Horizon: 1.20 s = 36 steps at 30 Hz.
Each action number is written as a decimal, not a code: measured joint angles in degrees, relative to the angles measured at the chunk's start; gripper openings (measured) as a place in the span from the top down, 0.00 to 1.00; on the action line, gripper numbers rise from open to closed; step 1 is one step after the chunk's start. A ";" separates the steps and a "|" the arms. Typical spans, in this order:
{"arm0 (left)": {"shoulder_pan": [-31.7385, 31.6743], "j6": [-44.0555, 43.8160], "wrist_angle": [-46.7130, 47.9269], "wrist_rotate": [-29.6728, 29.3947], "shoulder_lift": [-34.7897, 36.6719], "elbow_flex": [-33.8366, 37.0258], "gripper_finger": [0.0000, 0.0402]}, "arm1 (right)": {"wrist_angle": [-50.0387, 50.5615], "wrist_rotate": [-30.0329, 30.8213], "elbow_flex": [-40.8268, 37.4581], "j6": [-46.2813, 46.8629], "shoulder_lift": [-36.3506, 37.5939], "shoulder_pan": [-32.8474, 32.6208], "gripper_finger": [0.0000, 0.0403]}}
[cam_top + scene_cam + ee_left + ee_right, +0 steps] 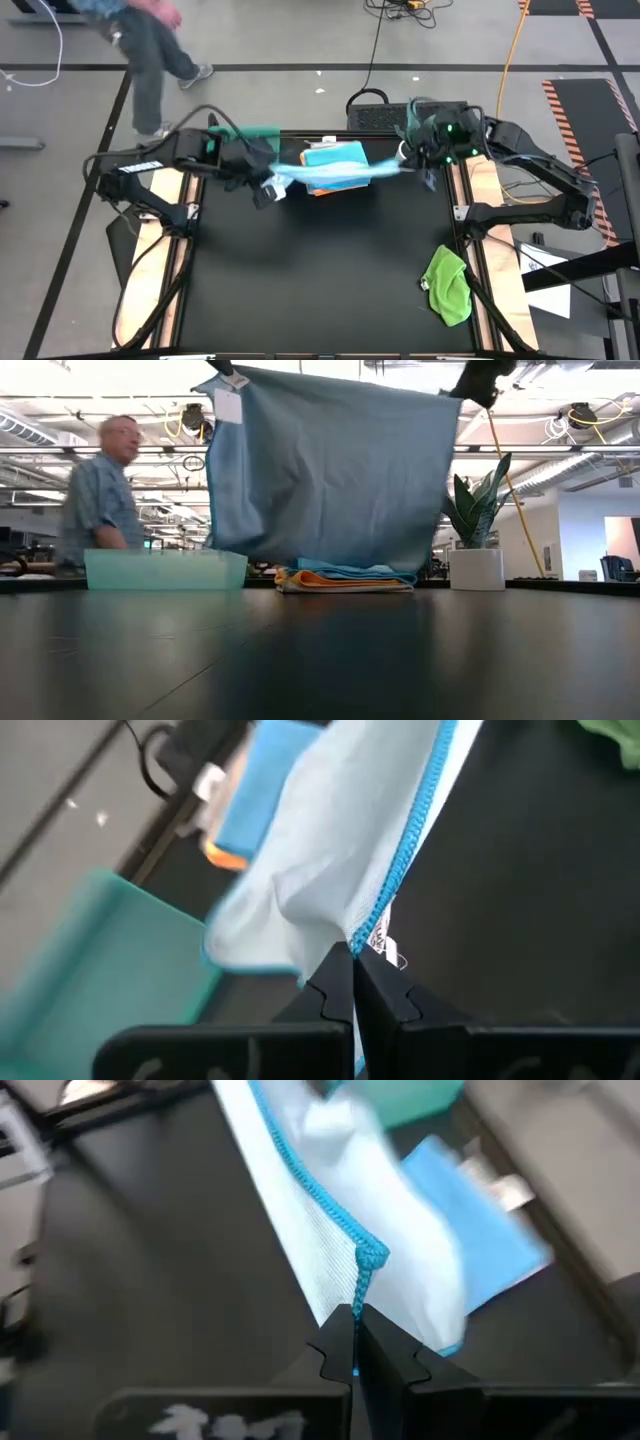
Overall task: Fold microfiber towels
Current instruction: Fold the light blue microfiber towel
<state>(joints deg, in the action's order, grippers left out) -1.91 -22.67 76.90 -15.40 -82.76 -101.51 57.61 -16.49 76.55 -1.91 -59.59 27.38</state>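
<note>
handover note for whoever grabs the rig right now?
Left gripper: shut on one top corner of the pale blue towel.
Right gripper: shut on the other top corner.
The towel hangs spread between them, above the folded stack at the table's far edge.
Teal tray sits beside the stack.
Done: stack holds folded towels, blue and orange showing.
Left: fold the held towel; green towel lies crumpled near the table's right edge, unfolded.

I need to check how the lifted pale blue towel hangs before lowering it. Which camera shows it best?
The low view: the pale blue towel hangs spread out in full above the folded stack. The high view gives only a thin edge-on strip between the left gripper and the right gripper. Each wrist view shows one pinched corner.
</note>
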 joint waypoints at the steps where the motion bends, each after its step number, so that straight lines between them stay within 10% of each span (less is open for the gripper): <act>1: 1.21 -1.71 0.72 0.16 -0.41 0.00 1.00 | 1.04 -0.01 0.00 1.46 0.15 -1.82 1.00; 12: 16.27 -18.17 9.06 4.46 -5.82 0.05 1.00 | 1.08 4.43 -7.71 21.87 0.41 -22.78 1.00; 19: 24.64 -22.05 5.29 7.19 -7.63 5.21 1.00 | -20.78 7.31 -24.61 38.79 0.35 -35.73 1.00; 36: 39.72 -37.36 -46.52 21.33 -8.02 39.53 0.98 | -47.80 20.91 -38.03 64.02 -7.92 -60.58 1.00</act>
<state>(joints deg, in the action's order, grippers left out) 37.81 -60.03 30.38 5.93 -90.78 -61.98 9.81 4.42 38.53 62.12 -67.50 -33.20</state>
